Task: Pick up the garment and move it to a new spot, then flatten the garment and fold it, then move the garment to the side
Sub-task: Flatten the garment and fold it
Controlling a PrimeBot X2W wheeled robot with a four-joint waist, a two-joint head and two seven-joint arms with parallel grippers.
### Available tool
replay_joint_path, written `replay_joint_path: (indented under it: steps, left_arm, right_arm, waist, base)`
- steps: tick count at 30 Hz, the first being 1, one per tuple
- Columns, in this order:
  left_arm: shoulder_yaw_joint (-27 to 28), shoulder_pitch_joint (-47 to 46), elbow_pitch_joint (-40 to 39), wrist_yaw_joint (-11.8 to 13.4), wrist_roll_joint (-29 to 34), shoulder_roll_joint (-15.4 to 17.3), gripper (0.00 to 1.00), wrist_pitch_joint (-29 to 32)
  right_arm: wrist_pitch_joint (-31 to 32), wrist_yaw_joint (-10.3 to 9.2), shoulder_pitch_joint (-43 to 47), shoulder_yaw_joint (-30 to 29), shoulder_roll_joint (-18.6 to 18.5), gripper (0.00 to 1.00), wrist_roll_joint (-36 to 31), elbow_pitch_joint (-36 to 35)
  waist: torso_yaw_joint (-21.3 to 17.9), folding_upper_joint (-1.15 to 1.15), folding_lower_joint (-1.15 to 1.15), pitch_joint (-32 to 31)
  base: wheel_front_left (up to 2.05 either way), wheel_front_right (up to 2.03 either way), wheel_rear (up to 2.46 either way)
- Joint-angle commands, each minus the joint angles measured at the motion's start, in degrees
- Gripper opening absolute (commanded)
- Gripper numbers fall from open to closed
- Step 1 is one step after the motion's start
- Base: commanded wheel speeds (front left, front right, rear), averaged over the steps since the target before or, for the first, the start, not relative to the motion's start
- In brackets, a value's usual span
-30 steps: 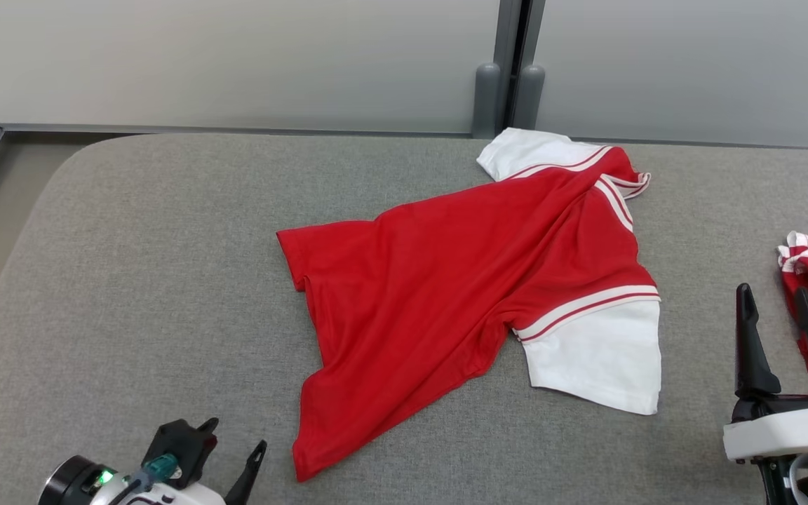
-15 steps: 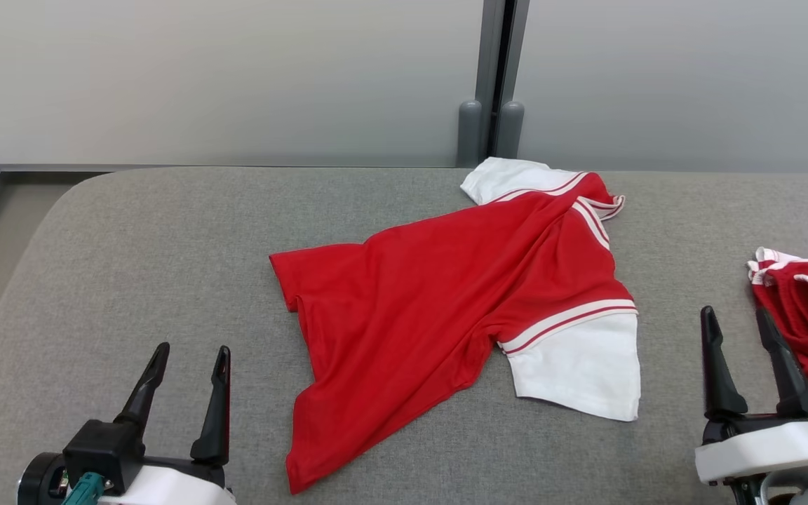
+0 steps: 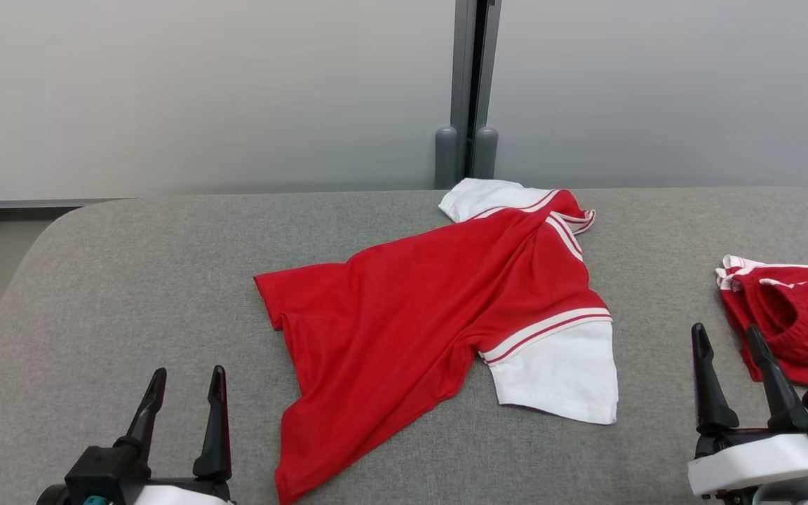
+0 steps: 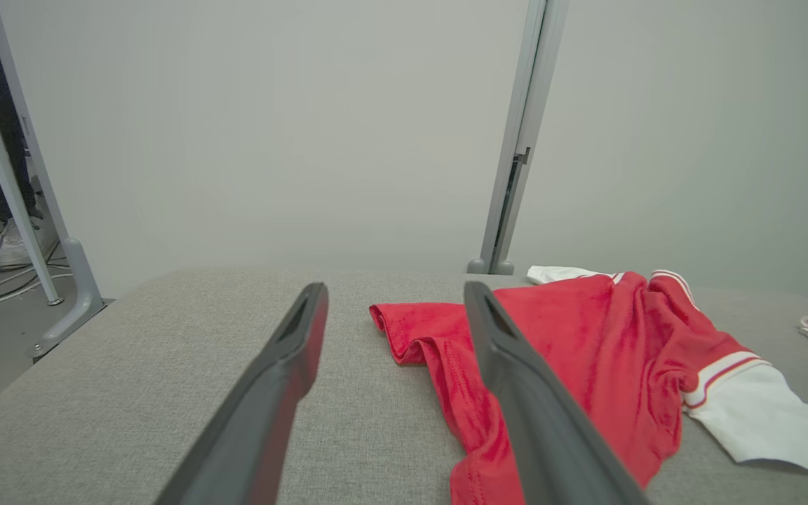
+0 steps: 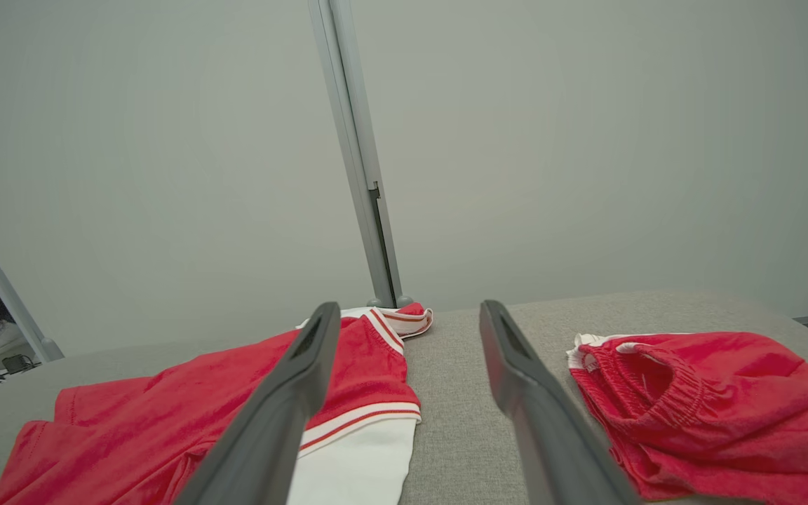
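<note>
A red shirt with white, red-striped sleeves (image 3: 432, 308) lies spread but skewed in the middle of the grey padded table (image 3: 130, 280); it also shows in the left wrist view (image 4: 586, 351) and the right wrist view (image 5: 200, 407). My left gripper (image 3: 186, 379) stands open at the lower left, left of the shirt's hem, with nothing between its fingers (image 4: 390, 294). At the lower right my right gripper (image 3: 725, 337) is open too, empty, between the white sleeve and a second red garment (image 5: 411, 315).
Red shorts with an elastic waistband (image 3: 790, 315) lie bunched at the table's right edge, seen close in the right wrist view (image 5: 691, 400). A grey wall with a vertical metal post (image 3: 470, 84) runs behind the table. A frame leg (image 4: 74, 280) stands off the left end.
The head camera has tilted up, so everything sits lower in the picture. My left gripper has turned level, both fingers pointing forward. The shirt has not moved on the table.
</note>
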Motion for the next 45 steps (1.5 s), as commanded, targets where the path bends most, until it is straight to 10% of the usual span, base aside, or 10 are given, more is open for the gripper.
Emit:
replay_joint_path:
  steps: [1, 21, 34, 45]
  left_arm:
    - [0.7, 0.3, 0.2, -0.5, 0.7, -0.2, 1.0, -0.3]
    - [2.3, 1.4, 2.4, -5.9, 2.8, -3.4, 1.0, 3.5]
    - [-3.6, 1.4, -0.3, -8.9, -2.2, -2.0, 1.0, 22.7]
    - [-7.6, -1.2, 2.6, -11.5, -3.4, -2.1, 1.0, 29.0]
  right_arm:
    - [0.0, 0.02, 0.2, -0.1, -0.2, 1.0, -0.5, -0.1]
    - [0.9, 0.02, -0.6, -0.4, -0.2, 1.0, -1.0, 3.4]
    - [27.6, 0.02, -6.1, -3.1, 2.8, 1.0, -0.7, 15.9]
    - [37.5, 0.02, -7.8, -5.0, 4.0, 1.0, 0.4, 16.6]
  waist:
    - [0.0, 0.0, 0.0, -0.1]
    - [1.4, 0.0, 0.0, -0.1]
    - [4.6, 0.0, 0.0, 0.4]
    - [6.7, 0.0, 0.0, 3.6]
  base:
    - [0.0, 0.0, 0.0]
    - [0.0, 0.0, 0.0]
    - [0.0, 0.0, 0.0]
    - [0.0, 0.0, 0.0]
